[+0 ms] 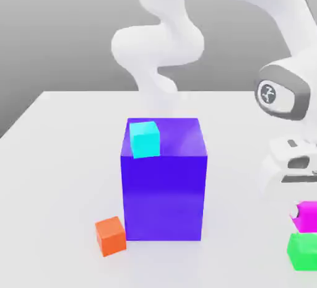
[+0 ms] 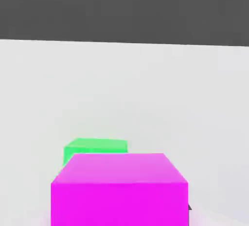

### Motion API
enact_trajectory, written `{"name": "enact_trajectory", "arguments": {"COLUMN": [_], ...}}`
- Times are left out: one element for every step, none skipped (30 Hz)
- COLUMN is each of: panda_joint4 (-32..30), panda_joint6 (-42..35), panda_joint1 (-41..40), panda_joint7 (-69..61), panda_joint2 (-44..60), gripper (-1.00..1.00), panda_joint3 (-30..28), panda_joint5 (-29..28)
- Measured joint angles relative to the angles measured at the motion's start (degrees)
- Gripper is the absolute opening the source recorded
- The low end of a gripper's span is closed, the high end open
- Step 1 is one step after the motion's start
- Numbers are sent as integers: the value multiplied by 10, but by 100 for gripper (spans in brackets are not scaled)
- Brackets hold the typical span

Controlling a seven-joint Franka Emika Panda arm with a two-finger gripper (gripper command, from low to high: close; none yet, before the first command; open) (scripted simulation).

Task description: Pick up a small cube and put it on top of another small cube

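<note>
From the exterior view's left I note an orange cube (image 1: 111,236), a cyan cube (image 1: 145,139) atop the blue-purple block (image 1: 163,197), then my gripper (image 1: 299,209) clenched on the magenta cube (image 1: 306,217), near the green cube (image 1: 304,252).

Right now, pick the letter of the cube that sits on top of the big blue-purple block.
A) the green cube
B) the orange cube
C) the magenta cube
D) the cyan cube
D: in the exterior view the cyan cube rests on the upper face of the big blue-purple block.
</note>
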Motion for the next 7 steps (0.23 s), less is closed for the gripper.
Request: {"name": "enact_trajectory", "arguments": {"panda_joint4": [1, 3, 4, 5, 5, 5, 5], "panda_joint6": [13, 28, 43, 53, 53, 53, 53], "panda_joint1": [5, 11, 18, 22, 22, 22, 22], "panda_joint7": [9, 16, 24, 29, 29, 29, 29], "panda_joint2": [15, 32, 49, 60, 60, 60, 60], "gripper": [-100, -100, -100, 100, 100, 100, 100], "panda_joint3": [-5, -12, -19, -24, -24, -24, -24], "panda_joint5": [-9, -18, -28, -34, -34, -34, -34]}}
